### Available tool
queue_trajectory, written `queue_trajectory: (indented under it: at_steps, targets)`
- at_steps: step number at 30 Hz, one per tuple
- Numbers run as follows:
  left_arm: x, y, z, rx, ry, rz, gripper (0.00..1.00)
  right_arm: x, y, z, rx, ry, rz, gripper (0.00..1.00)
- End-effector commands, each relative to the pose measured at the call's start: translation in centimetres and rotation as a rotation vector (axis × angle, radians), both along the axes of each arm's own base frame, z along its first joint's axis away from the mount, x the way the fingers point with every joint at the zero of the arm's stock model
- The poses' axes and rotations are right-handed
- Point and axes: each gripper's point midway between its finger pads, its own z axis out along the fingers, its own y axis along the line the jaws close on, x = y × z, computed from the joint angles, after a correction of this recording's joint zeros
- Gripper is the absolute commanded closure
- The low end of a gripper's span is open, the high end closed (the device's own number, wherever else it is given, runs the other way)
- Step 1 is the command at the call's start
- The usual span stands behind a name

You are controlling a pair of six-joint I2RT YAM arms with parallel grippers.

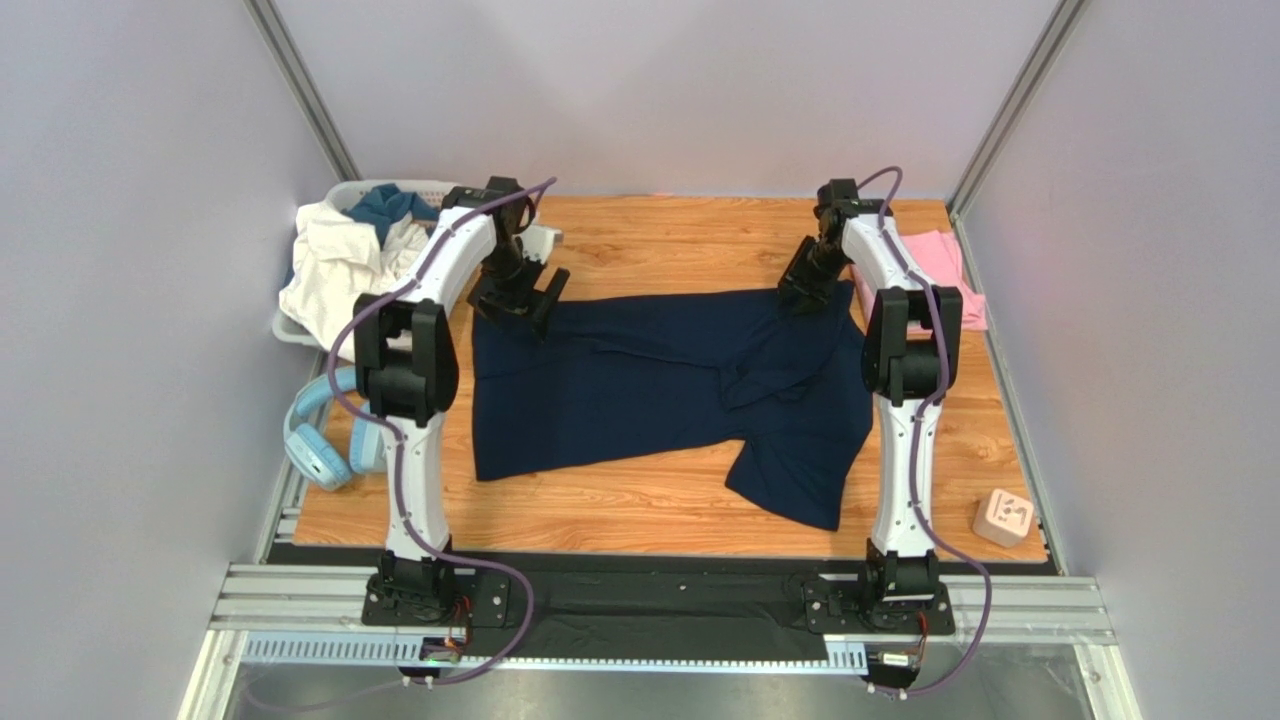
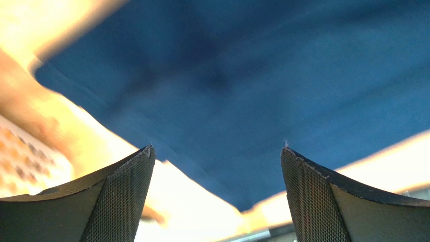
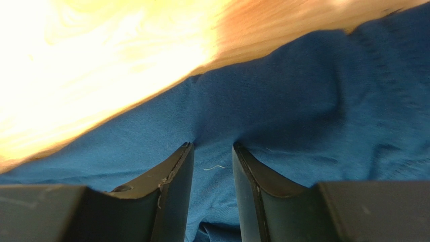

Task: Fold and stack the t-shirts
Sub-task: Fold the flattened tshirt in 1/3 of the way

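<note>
Over the bench's (image 1: 661,248) far side, my left hand (image 2: 217,148) gapes empty, my right hand (image 3: 212,146) half-closed, grip unclear, on the limp, dark navy t-shirt (image 1: 631,383), best pinched at its far corners.

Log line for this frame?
left gripper open over far-left edge of dark navy cloth t-shirt | right gripper jaws narrow at its far-right edge, grip unclear | shirt partly folded | light pink t-shirt far right

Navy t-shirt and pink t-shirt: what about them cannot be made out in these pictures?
- Right wrist view: whether the right gripper pinches the navy t-shirt; its fingers hide the contact.
- Top view: the right arm covers part of the pink t-shirt.
- Left wrist view: blur and glare hide cloth detail.
</note>
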Motion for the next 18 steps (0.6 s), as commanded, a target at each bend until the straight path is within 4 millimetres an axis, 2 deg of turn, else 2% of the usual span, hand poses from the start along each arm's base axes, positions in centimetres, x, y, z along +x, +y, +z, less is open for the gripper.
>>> queue_trajectory:
  at_steps: [1, 3, 4, 5, 7, 8, 10, 11, 14, 15, 18]
  targets:
    - [-2.6, -3.4, 3.9, -0.099, -0.070, -0.121, 0.00, 1.6, -0.6, 6.7, -0.018, -0.171, -0.028, 0.59]
    - [-3.4, -3.3, 2.1, -0.092, -0.012, -0.116, 0.01, 1.1, -0.3, 7.7, -0.008, -0.182, -0.020, 0.59]
    - [-4.1, -3.0, 1.0, -0.082, 0.024, -0.111, 0.01, 0.3, -0.2, 7.2, -0.006, -0.162, -0.016, 0.59]
    - [-4.4, -3.0, 0.3, -0.080, 0.042, -0.108, 0.01, -0.1, 0.0, 8.4, -0.002, -0.182, -0.012, 0.59]
    - [-5.1, -2.9, -1.2, -0.076, 0.079, -0.094, 0.02, -0.9, 0.7, 8.6, -0.001, -0.188, 0.004, 0.59]
    - [-5.4, -2.9, -1.6, -0.080, 0.092, -0.091, 0.02, -2.1, 1.1, 8.4, 0.012, -0.174, 0.013, 0.59]
    - [-6.5, -3.0, -2.3, -0.089, 0.127, -0.086, 0.02, -3.3, 2.3, 7.9, 0.031, -0.166, 0.042, 0.59]
    - [-6.9, -3.1, -2.4, -0.103, 0.139, -0.087, 0.02, -4.6, 2.5, 6.6, 0.026, -0.126, 0.049, 0.59]
    - [-8.4, -2.9, -2.9, -0.102, 0.165, -0.099, 0.02, -5.7, 3.0, 5.7, 0.013, -0.111, 0.076, 0.59]
    - [-9.0, -2.6, -3.1, -0.096, 0.171, -0.100, 0.02, -6.2, 3.0, 4.7, 0.009, -0.083, 0.083, 0.59]
    - [-9.8, -2.1, -3.9, -0.074, 0.194, -0.103, 0.02, -6.3, 2.8, 3.1, -0.002, -0.049, 0.090, 0.59]
